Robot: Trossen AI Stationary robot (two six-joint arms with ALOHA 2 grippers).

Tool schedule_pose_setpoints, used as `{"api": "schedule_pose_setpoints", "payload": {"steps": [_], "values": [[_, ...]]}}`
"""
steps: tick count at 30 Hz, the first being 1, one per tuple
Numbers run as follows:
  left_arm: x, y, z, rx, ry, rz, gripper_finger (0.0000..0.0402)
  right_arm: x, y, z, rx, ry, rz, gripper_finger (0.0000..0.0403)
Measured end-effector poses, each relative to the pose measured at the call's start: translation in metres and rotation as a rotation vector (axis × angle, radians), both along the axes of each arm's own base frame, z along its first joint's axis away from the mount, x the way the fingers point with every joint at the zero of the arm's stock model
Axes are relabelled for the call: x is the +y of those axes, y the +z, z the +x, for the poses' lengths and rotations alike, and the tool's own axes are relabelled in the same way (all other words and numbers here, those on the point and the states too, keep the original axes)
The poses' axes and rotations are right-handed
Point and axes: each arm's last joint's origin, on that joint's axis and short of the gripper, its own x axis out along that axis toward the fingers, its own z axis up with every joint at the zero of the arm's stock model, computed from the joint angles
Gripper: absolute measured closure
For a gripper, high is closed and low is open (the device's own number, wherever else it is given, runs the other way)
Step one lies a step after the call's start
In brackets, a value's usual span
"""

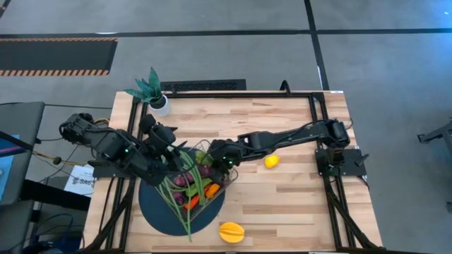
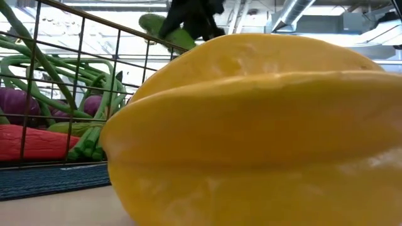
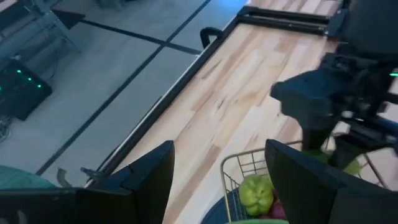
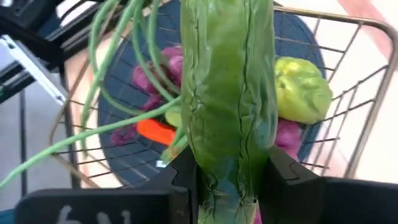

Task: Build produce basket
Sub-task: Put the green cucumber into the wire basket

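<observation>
The wire basket (image 1: 201,180) sits on a dark round mat (image 1: 159,212). It holds long green beans (image 4: 118,93), round purple vegetables (image 4: 155,74), an orange pepper (image 4: 155,130), a green pepper (image 4: 301,90) and a red pepper (image 2: 31,141). My right gripper (image 4: 230,168) hangs over the basket's right side (image 1: 224,161), shut on a green cucumber (image 4: 227,81). My left gripper (image 3: 219,155) is open above the basket's far-left corner (image 1: 173,152), touching nothing. A lemon (image 1: 271,161) and a yellow-orange fruit (image 1: 232,231) lie on the table. My right gripper pinches the cucumber between its two fingers (image 4: 183,171), near one end (image 4: 227,180). The rest of the cucumber sticks out ahead of the fingers. In the low view the cucumber (image 2: 166,31) is tilted and lifted clear above the basket's rim.
A potted green plant (image 1: 152,92) stands at the table's far-left corner. The yellow-orange fruit (image 2: 251,125) fills most of the low view. Bare wood stretches over the table's right half (image 1: 296,204) and far side. The two grippers are close together above the basket.
</observation>
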Motion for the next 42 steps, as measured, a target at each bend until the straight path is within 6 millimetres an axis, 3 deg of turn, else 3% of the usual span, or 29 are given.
{"api": "schedule_pose_setpoints", "payload": {"steps": [12, 21, 32, 42], "values": [[0.0, 0.0, 0.0, 0.005, 0.0, -0.008, 0.0164, 0.002, -0.002, 0.003, -0.025, 0.009, -0.001, 0.0297], [0.0, -0.001, 0.0, 0.012, -0.005, -0.032, 0.0164, 0.014, -0.002, 0.002, -0.026, 0.023, -0.004, 0.0297], [0.0, -0.001, 0.0, -0.012, 0.018, -0.035, 0.0164, 0.014, -0.001, 0.001, -0.041, -0.096, -0.091, 0.0297], [0.0, -0.001, 0.0, -0.021, 0.027, -0.044, 0.0164, 0.025, -0.032, -0.009, 0.037, -0.152, -0.11, 0.0297]]}}
